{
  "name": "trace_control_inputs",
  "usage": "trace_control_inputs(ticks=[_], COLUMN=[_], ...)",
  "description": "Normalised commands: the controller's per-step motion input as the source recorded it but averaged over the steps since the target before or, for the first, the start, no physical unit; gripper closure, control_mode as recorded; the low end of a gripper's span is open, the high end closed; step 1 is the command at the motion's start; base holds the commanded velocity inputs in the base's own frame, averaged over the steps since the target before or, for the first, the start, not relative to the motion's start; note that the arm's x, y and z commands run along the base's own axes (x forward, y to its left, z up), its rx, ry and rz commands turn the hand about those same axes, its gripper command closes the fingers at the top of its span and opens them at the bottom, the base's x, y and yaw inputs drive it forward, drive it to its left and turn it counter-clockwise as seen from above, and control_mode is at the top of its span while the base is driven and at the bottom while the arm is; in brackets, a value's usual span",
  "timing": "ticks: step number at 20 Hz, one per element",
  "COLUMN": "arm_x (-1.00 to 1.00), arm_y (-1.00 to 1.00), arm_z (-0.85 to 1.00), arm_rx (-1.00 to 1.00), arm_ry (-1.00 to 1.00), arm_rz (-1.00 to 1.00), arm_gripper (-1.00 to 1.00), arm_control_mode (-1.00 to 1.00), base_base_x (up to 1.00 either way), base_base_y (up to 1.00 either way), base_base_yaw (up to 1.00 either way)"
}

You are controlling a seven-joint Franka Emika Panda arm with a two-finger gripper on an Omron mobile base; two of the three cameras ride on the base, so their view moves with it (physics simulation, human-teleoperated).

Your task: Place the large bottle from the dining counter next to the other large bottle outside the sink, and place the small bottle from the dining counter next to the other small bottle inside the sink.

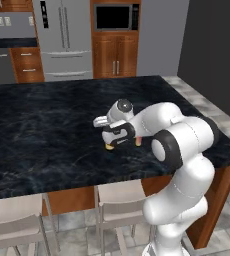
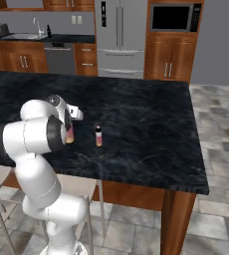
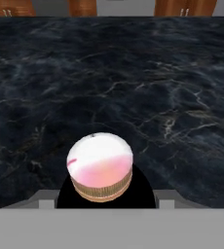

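your gripper (image 1: 118, 141) sits low over the near edge of the dining counter (image 1: 47, 125), jaws still open, coming down over the large bottle (image 3: 100, 166) from above so it stays upright for lifting, with the small bottle (image 2: 99, 136) just to its right.

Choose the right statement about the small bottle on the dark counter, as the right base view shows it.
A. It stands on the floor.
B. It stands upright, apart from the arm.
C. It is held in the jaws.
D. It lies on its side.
B: the small bottle stands upright on the counter, with bare counter between it and the arm.
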Motion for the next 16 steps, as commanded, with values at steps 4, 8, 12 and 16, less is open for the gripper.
trace_control_inputs(ticks=[4,8,12,16], arm_x=[-0.21,-0.13,0.00,0.00], arm_y=[0.00,0.00,0.00,0.00], arm_z=[0.23,0.05,0.00,0.00], arm_rx=[0.00,0.00,0.00,0.00], arm_ry=[-0.10,-0.07,-0.03,-0.01], arm_rz=[0.00,0.00,0.00,0.00], arm_gripper=[1.00,1.00,1.00,1.00], arm_control_mode=[-1.00,-1.00,-1.00,-1.00], base_base_x=[0.00,0.00,0.00,0.00], base_base_y=[0.00,0.00,0.00,0.00], base_base_yaw=[0.00,0.00,0.00,0.00])
